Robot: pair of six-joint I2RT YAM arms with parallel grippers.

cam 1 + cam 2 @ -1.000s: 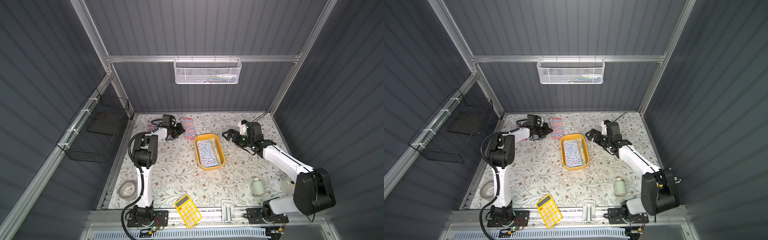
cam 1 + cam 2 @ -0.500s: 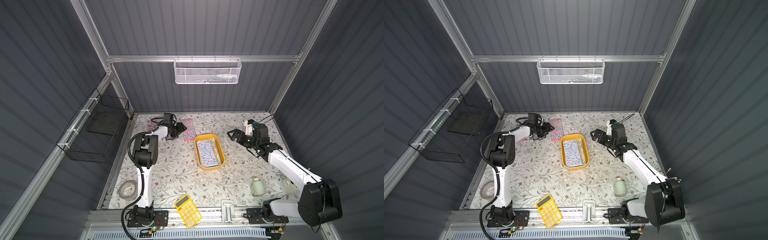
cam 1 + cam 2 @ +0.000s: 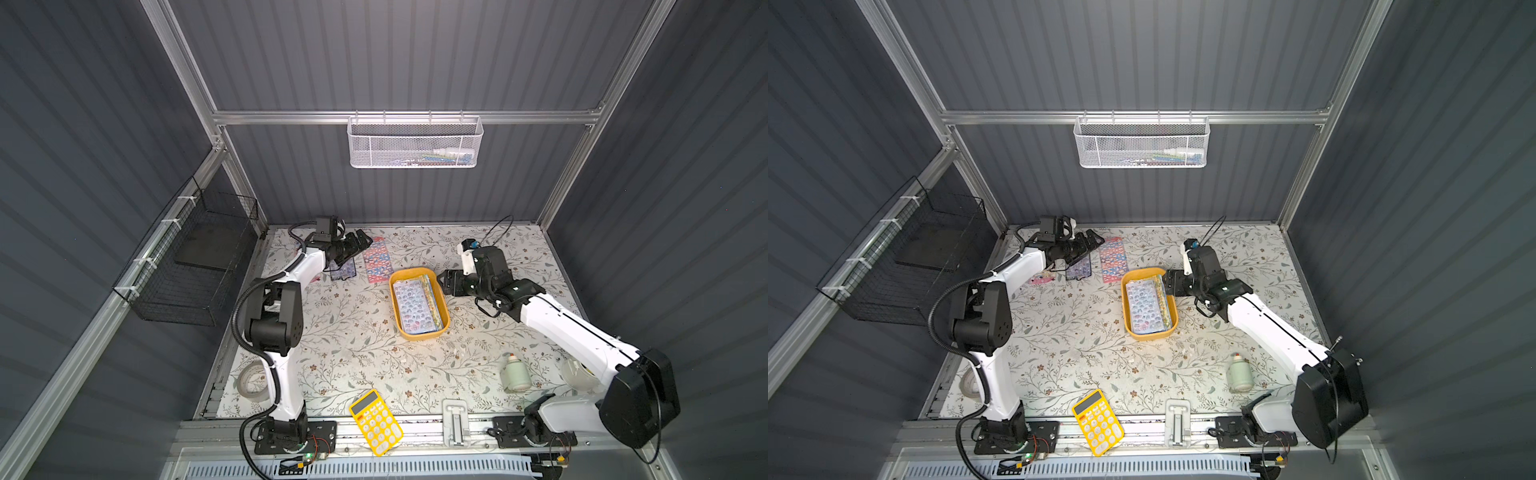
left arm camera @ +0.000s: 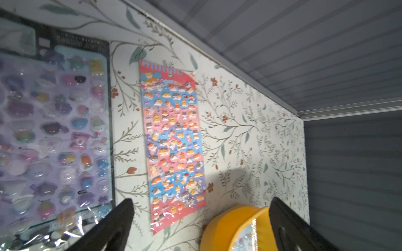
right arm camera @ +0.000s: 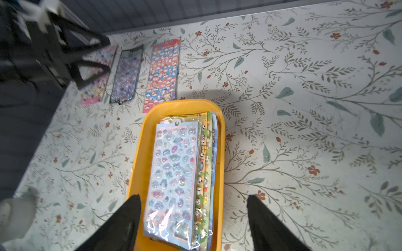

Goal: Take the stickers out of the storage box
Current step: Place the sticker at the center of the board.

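Grey ribbed walls [image 3: 415,62], floral tabletop [image 3: 353,345], mustard storage box [image 3: 421,335] holding stickers [image 3: 415,305]

On the surface [image 3: 353,345] by the left hand [image 3: 360,248]: three stickers [image 3: 1112,259] — pink sheet [image 5: 95,76], purple sheet [image 5: 127,73], red-and-blue sheet [image 5: 162,71]. At the right hand [image 5: 193,196]: one storage box [image 5: 137,165] with one stack [image 5: 174,169], four or more sheet edges showing. One calculator [image 3: 376,422], one tape roll [image 3: 243,380], one bottle [image 3: 514,374], one white mesh basket [image 3: 415,145], one black wire basket [image 3: 187,270].

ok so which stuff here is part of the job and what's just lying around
Job: storage box, stickers stacked inside it, three sticker sheets laid out nearby.
Lying about: yellow calculator, tape roll, small bottle, white mesh basket, black wire basket.
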